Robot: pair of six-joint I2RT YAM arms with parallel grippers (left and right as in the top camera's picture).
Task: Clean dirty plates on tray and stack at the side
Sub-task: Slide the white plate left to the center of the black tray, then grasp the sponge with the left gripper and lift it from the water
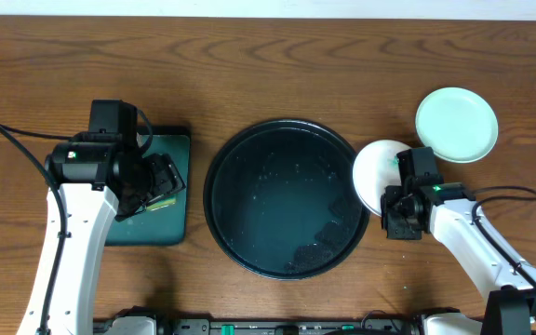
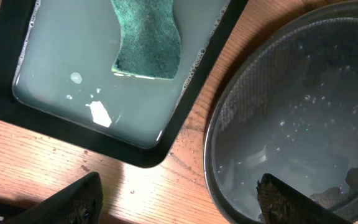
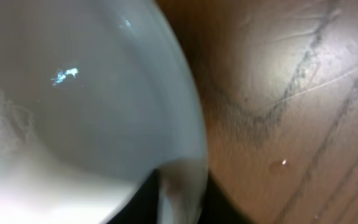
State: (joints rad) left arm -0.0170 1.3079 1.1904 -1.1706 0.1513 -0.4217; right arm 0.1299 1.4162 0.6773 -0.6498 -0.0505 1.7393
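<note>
White round plate (image 1: 372,172) is clamped by right fingers (image 1: 395,191); left fingers (image 1: 164,179) wide, empty. Stacking onto upper-right mint-green round plate (image 1: 456,124) is judged due.

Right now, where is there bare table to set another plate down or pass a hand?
Free: the bare wood along the far edge, above the sponge tray and round black tray. The strip between those trays is narrow. Crowded: the right side, where white plate, mint-green plate and right gripper bunch together.
</note>
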